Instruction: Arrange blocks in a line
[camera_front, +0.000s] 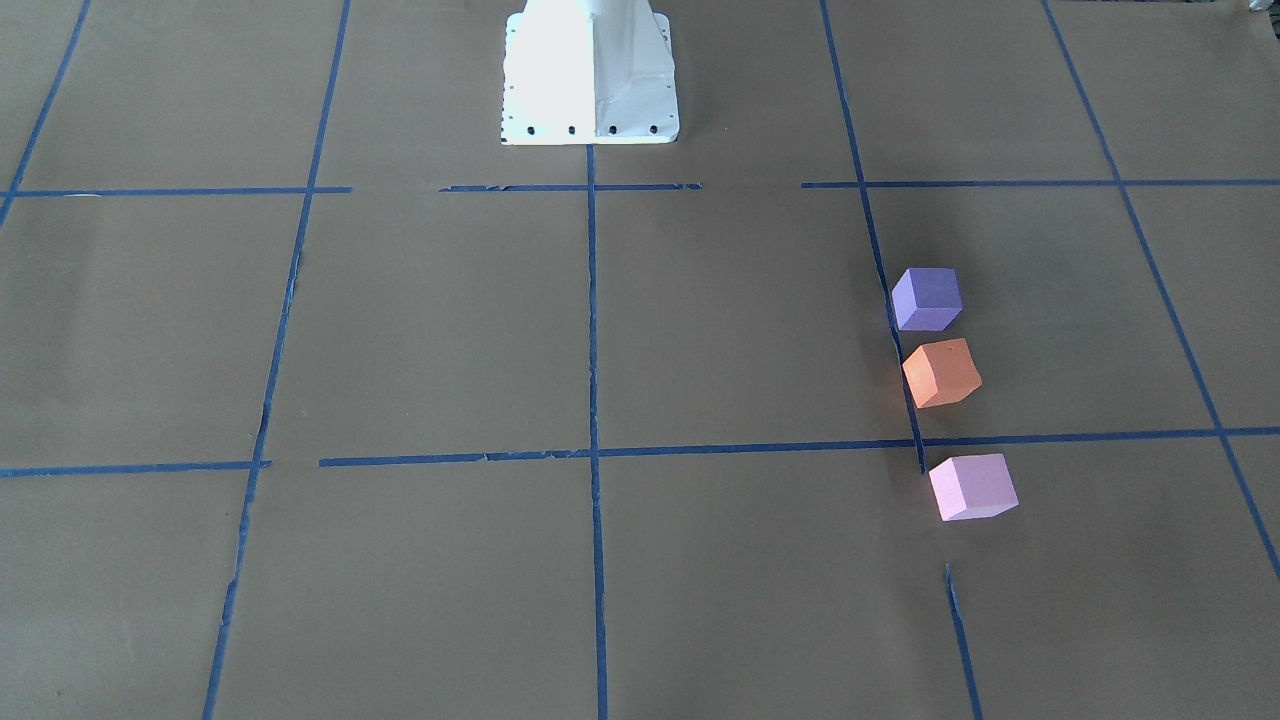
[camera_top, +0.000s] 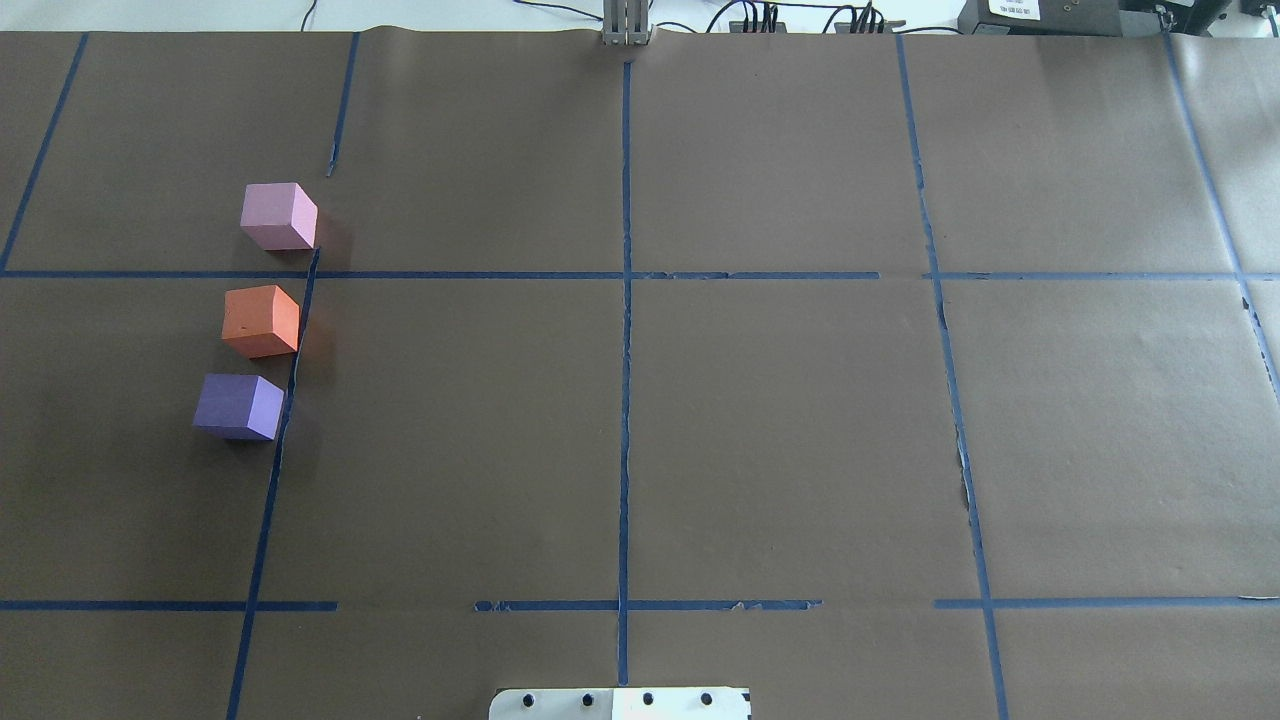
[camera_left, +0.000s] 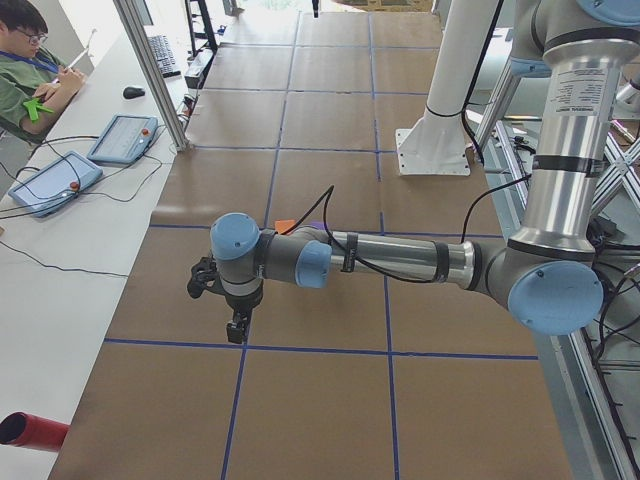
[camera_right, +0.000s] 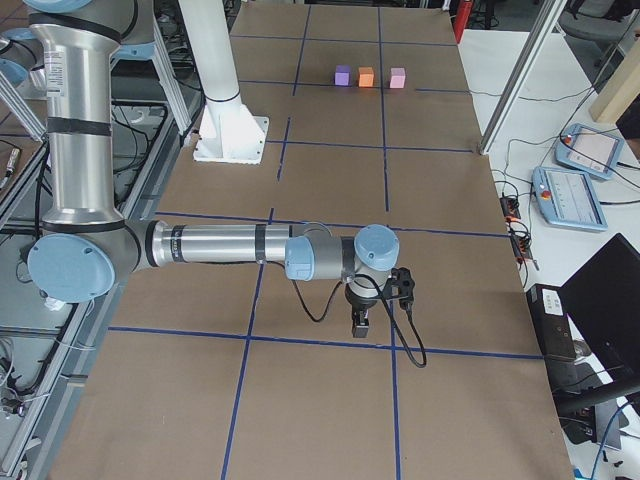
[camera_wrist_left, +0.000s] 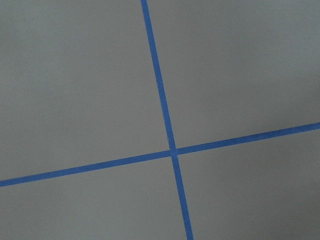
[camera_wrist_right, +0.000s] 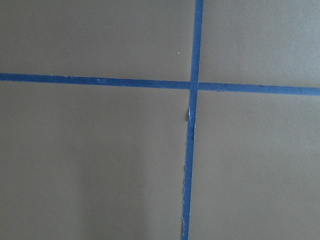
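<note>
Three foam cubes stand in a row beside a blue tape line on the robot's left half of the table: the light pink block (camera_top: 279, 216) farthest out, the orange block (camera_top: 261, 320) in the middle, the dark purple block (camera_top: 239, 406) nearest the robot. They also show in the front-facing view as purple (camera_front: 927, 298), orange (camera_front: 942, 372) and pink (camera_front: 972, 486). None touch. My left gripper (camera_left: 237, 328) hangs over the table end, away from the blocks. My right gripper (camera_right: 360, 325) hangs over the opposite end. I cannot tell whether either is open or shut. Both wrist views show only tape lines.
Brown paper with a blue tape grid (camera_top: 626, 300) covers the table. The white robot base (camera_front: 590, 80) stands at the robot's edge. An operator (camera_left: 30, 70) sits at a side bench with teach pendants (camera_left: 55, 182). A red roll (camera_left: 30, 430) lies there too.
</note>
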